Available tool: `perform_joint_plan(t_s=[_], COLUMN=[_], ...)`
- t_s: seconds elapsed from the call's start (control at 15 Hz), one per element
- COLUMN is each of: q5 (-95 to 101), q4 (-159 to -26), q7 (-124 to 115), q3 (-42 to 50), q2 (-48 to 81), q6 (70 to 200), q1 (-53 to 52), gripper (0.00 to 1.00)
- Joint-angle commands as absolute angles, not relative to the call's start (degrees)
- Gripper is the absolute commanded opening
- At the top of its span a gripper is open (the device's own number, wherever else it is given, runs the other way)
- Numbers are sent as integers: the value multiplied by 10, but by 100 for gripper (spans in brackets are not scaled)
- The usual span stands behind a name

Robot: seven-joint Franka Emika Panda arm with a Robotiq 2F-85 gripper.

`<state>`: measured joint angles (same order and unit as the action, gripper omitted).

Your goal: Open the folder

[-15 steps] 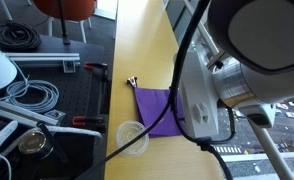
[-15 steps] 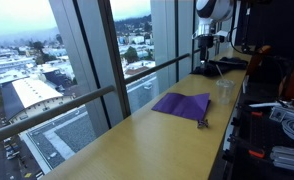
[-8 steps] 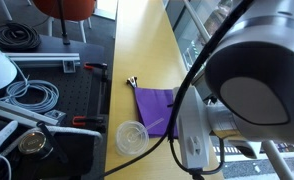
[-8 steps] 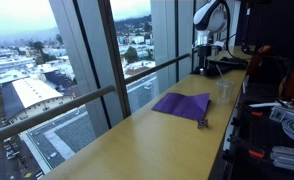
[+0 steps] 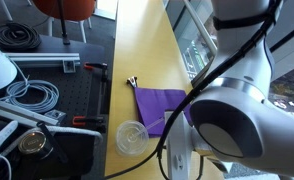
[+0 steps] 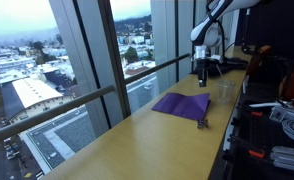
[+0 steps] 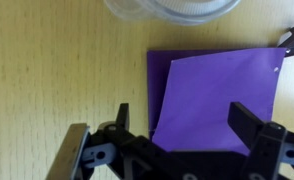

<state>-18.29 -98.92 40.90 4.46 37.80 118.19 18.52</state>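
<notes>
The purple folder point(image 7: 217, 95) lies flat and shut on the yellow wooden table; it shows in both exterior views point(image 5: 152, 104) point(image 6: 182, 104). In the wrist view my gripper point(image 7: 187, 128) is open and empty. Its two black fingers straddle the folder's near part from above, and they are well clear of the table. In an exterior view the gripper point(image 6: 200, 72) hangs from the arm above the folder. In the other exterior view the arm's own body hides the gripper.
A clear round plastic cup stands next to one folder edge. A small black clip point(image 5: 132, 82) point(image 6: 201, 124) lies at the folder's opposite corner. Windows run along one table side; cables and tools point(image 5: 27, 95) lie on the black bench.
The arm has swung and come down toward the table, so the gripper hangs lower. The folder, cup and clip have not moved.
</notes>
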Motion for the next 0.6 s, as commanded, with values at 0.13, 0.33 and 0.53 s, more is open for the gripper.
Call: perform_joint_plan(t_s=[0.13,0.33,0.53], q5=[-187,-191,-194], q4=[-937,-926,-926], q7=[409,410,411], q3=[9,-6,-18], q2=[443,460,466], q6=[1168,1166,1165], q1=[212,216,218], gripper=[100,100,100])
